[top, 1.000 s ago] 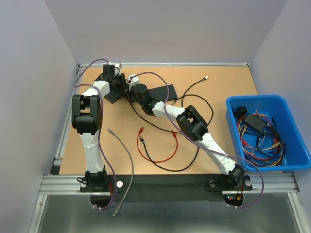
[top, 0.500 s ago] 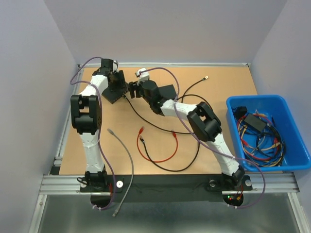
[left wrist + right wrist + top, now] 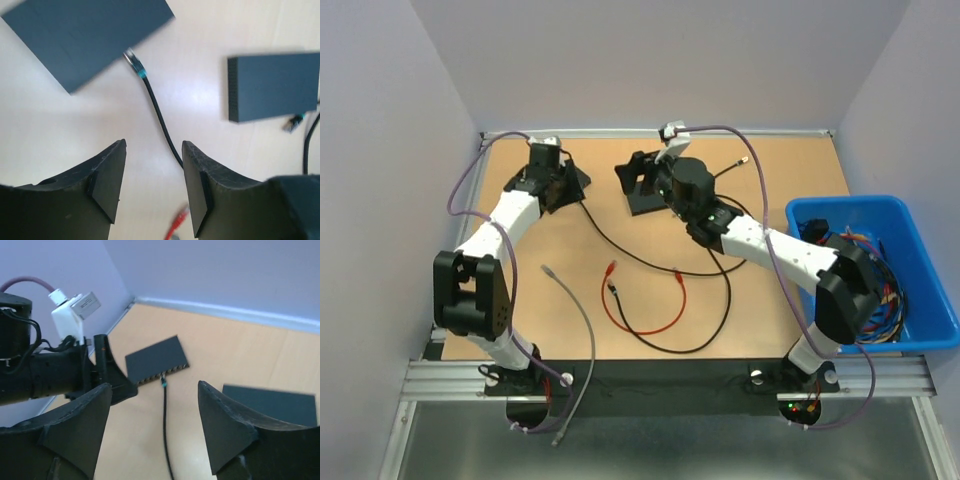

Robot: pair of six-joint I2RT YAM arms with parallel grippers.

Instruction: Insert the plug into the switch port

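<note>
On your far left, a grey cable (image 3: pixel 582 330) curves over the table (image 3: pixel 770 310) near the left arm's base. Beside it, a red cable (image 3: pixel 650 325) loops at mid-table, well apart from the work at the back. Nothing lies across the switch (image 3: pixel 85 35), which sits at the back left. A second black box (image 3: pixel 272 87) lies to its right, apart from it, with another small connector (image 3: pixel 295 122) just beside its near corner. At the far right, a blue bin (image 3: pixel 850 203) holds a tangle of cables.

Your left gripper (image 3: pixel 152 182) hovers just short of the switch, with its jaws apart and nothing in them. The plug (image 3: pixel 135 62), with its teal collar, lies ahead of the gap, and its tip meets the switch's edge. You cannot tell from these views whether it is fully seated. Its black cord (image 3: pixel 160 117) trails back over the table beneath the gap, closer to the finger on the view's right.

Your right gripper (image 3: pixel 152 425) is also wide apart and empty, held above the table. In its wrist view, the plug sits ahead of the gap at the switch's ported edge, with the left gripper just to the left of it.
</note>
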